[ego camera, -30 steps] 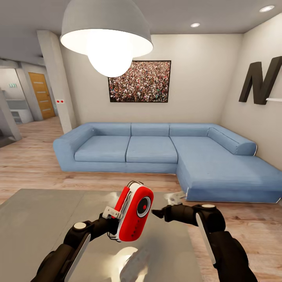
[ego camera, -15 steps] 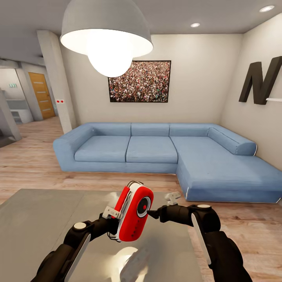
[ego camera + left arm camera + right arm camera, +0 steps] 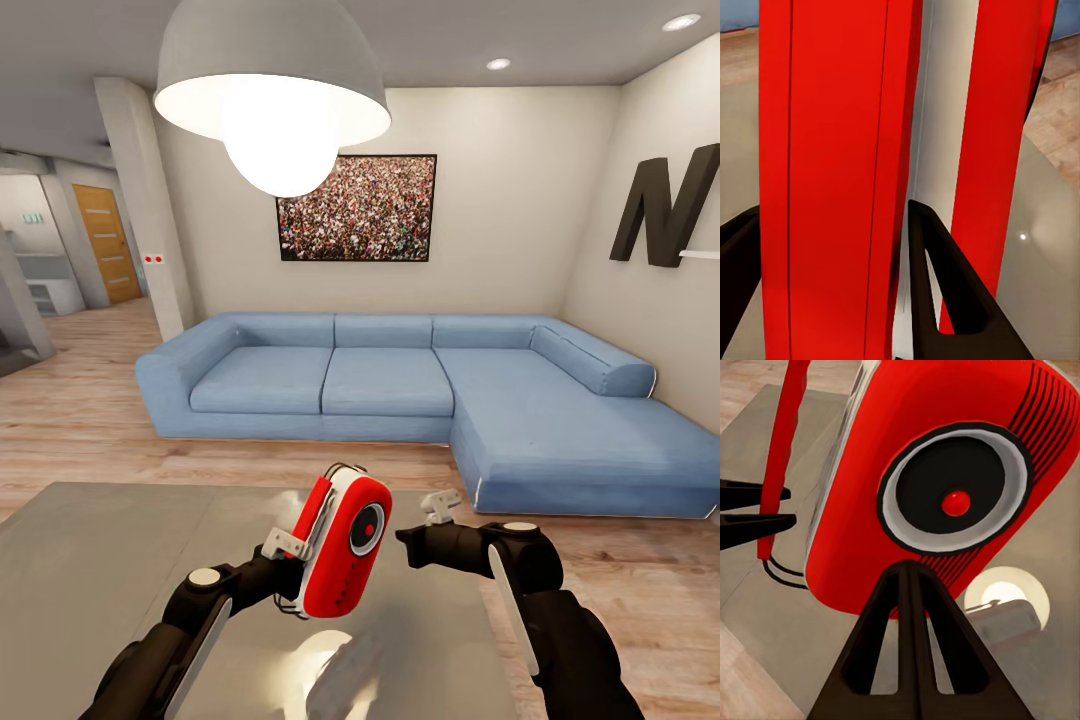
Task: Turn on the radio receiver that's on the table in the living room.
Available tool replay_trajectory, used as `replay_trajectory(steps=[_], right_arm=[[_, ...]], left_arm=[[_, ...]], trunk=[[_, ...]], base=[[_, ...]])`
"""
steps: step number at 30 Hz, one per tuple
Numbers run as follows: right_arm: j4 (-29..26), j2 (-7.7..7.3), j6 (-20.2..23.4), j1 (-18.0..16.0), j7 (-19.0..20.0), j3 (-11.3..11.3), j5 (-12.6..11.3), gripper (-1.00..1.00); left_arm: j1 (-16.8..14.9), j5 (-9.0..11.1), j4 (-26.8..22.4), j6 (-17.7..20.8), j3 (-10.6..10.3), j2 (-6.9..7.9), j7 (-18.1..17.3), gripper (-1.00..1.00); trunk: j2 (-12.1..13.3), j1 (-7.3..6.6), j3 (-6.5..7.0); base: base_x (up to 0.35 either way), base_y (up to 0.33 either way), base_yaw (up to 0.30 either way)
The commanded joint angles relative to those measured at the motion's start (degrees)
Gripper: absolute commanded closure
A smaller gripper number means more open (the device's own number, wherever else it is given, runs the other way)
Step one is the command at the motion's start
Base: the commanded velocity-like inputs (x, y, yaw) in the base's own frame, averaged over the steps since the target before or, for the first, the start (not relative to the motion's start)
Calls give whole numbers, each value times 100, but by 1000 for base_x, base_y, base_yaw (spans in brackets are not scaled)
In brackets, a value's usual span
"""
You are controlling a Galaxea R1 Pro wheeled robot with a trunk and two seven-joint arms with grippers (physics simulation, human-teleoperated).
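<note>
So the left hand (image 3: pixel 292 560) is clamped on the radio receiver (image 3: pixel 345 545), holding it upright above the glossy grey tabletop (image 3: pixel 90 560). The right hand (image 3: pixel 408 542) sits just beside the radio's dial (image 3: pixel 954 487), fingers (image 3: pixel 907 652) pressed together. Further back there's the blue sofa (image 3: pixel 400 385) and the pendant lamp (image 3: pixel 272 95).

The head camera is looking forward and down over the grey surface (image 3: pixel 90 560) toward the blue sofa (image 3: pixel 400 385), taking in the radio receiver (image 3: pixel 345 545) from a moderate distance. The left wrist camera is sitting pressed close against the receiver's red body (image 3: pixel 832 180). The right wrist camera is facing its dial (image 3: pixel 954 487) — all three are sharing the receiver and surface.
</note>
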Motion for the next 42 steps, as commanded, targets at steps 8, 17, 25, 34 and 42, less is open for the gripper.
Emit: replay_trajectory(steps=[8,17,25,34,42], right_arm=[[0,-14,0,0,0,-1,7,100],[0,-12,0,0,0,-8,9,100],[37,-9,-4,0,0,-3,9,100],[294,-9,-87,-8,0,-7,9,100],[351,-9,-134,-26,0,-5,9,100]], left_arm=[[-1,34,-3,2,-3,0,-1,100],[-1,34,-18,1,-17,0,-1,100],[-1,34,-27,3,-17,0,-1,100],[-1,34,-36,5,-24,0,-1,100],[-1,34,-41,7,-26,0,-1,100]], trunk=[[0,0,0],[0,0,0],[0,0,0],[0,0,0],[0,0,0]], base=[[0,0,0],[0,0,0],[0,0,0],[0,0,0],[0,0,0]])
